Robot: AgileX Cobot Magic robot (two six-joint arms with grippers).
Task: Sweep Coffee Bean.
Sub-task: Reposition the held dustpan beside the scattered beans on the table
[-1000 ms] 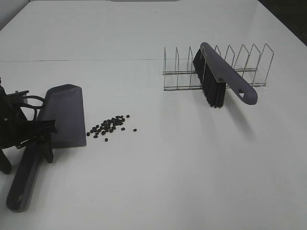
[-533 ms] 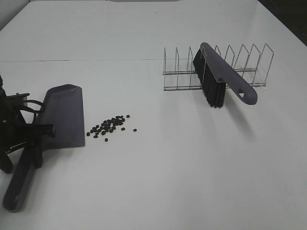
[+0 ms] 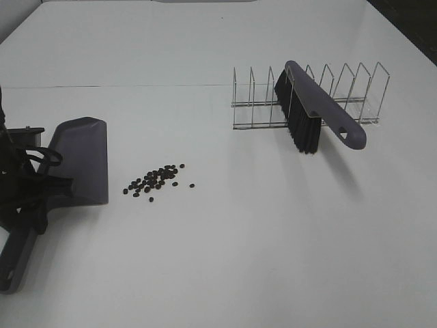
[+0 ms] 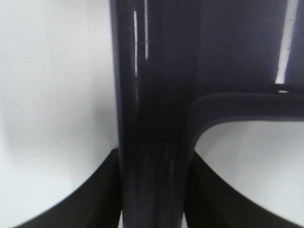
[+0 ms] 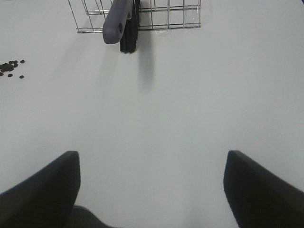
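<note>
Exterior high view: a white table [image 3: 239,239] carries a dustpan [image 3: 82,160], a scatter of coffee beans [image 3: 156,180], a brush [image 3: 317,113] and a wire rack [image 3: 355,82].
Coffee beans: a few dozen small dark beans lie in a loose cluster on the table, left of the middle, just beside the dustpan's open lip and not touching it. A few strays sit at the cluster's near and right edges.
Dustpan: purple-grey, at the far left, with its wide lip facing the beans and its handle running toward the near left corner.
Left hand [image 3: 37,191]: black, closed tight across the dustpan's handle where it meets the pan. The left wrist view shows the dark handle filling the space between the two fingers [image 4: 95,199].
Right hand [image 5: 152,190]: spread wide with nothing between its fingers [image 5: 42,190], over bare table. It is well apart from the brush.
Brush: purple-grey back and black bristles, leaning in the rack at the far right with bristles down. Its handle, with a hanging hole, sticks out toward the front.
Wire rack: a row of thin upright wire loops.
</note>
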